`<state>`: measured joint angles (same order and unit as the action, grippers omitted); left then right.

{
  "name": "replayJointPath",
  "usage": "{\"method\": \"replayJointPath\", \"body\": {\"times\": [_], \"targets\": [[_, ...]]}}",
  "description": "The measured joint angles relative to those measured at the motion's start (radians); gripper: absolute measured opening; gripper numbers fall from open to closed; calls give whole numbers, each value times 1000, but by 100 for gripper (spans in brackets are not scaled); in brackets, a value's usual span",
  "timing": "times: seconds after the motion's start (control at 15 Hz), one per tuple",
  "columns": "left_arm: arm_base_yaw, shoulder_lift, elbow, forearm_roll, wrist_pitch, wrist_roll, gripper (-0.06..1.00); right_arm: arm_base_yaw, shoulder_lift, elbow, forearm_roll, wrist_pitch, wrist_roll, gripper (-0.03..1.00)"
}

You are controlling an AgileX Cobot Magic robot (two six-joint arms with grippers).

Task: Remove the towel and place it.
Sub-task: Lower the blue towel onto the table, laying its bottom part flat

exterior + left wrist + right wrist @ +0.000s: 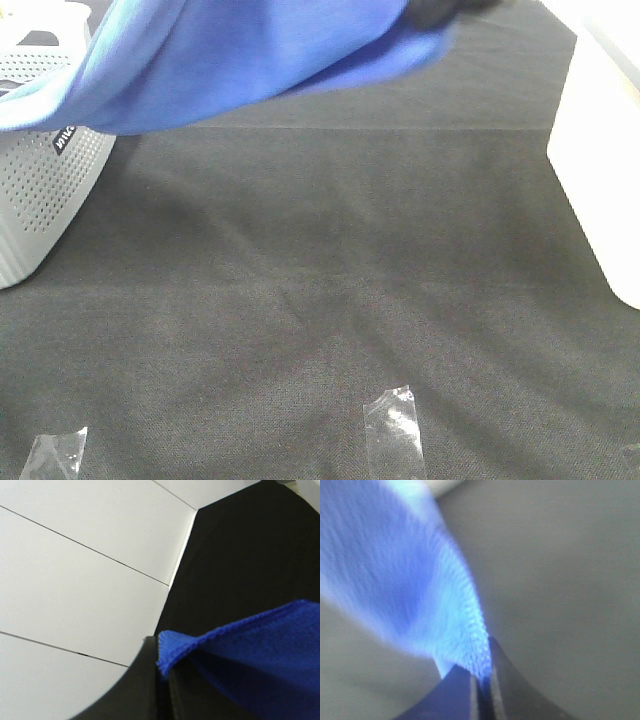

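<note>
We clamp the towel (pixel 250 55) by its hem in our left gripper (pixel 162 656) and right gripper (pixel 482 677); it hangs over the basket (pixel 45 190) rim, wide dark mat (pixel 330 280) below.

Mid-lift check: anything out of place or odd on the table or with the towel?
Nothing looks spilled or damaged. The towel hangs pinched between the left gripper and the right gripper. The only oddity is two clear scraps, like tape, lying on the dark table cover, low in the exterior view.
</note>
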<state>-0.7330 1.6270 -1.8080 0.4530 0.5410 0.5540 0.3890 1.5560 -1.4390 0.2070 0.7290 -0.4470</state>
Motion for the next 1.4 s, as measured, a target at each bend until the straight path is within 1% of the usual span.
{"method": "replayJointPath", "body": {"times": [0.07, 0.13, 0.27, 0.33, 0.53, 0.6, 0.67, 0.8, 0.93, 1.07, 1.2, 1.33, 1.4], "targets": [[3, 12, 0, 23, -52, -18, 0, 0, 0, -52, -90, 24, 64, 0], [13, 21, 0, 37, -108, -38, 0, 0, 0, -101, -160, 35, 102, 0], [63, 36, 0, 45, -238, -86, 0, 0, 0, -211, -237, 45, 135, 0], [95, 45, 0, 45, -316, -104, 0, 0, 1, -260, -260, 41, 145, 0], [187, 63, 0, 43, -541, -157, 0, 0, 26, -407, -314, -32, 178, 0], [199, 65, 0, 41, -580, -165, 0, 0, 45, -451, -323, -62, 185, 0], [235, 77, 0, 37, -702, -195, 0, 0, 72, -501, -330, -106, 187, 0], [265, 95, 0, 34, -788, -207, 0, 0, 106, -562, -337, -135, 205, 0], [292, 121, 0, 24, -859, -207, 0, 0, 137, -581, -375, -169, 213, 0], [327, 155, 0, -26, -942, -207, 0, 0, 172, -582, -442, -233, 248, 0], [367, 199, -4, -85, -1038, -207, 0, 0, 208, -582, -515, -332, 292, 0], [393, 261, -61, -136, -1070, -207, 0, 0, 247, -582, -565, -455, 316, 0], [399, 306, -115, -151, -1073, -207, 0, -4, 268, -582, -581, -503, 317, 0]]}}
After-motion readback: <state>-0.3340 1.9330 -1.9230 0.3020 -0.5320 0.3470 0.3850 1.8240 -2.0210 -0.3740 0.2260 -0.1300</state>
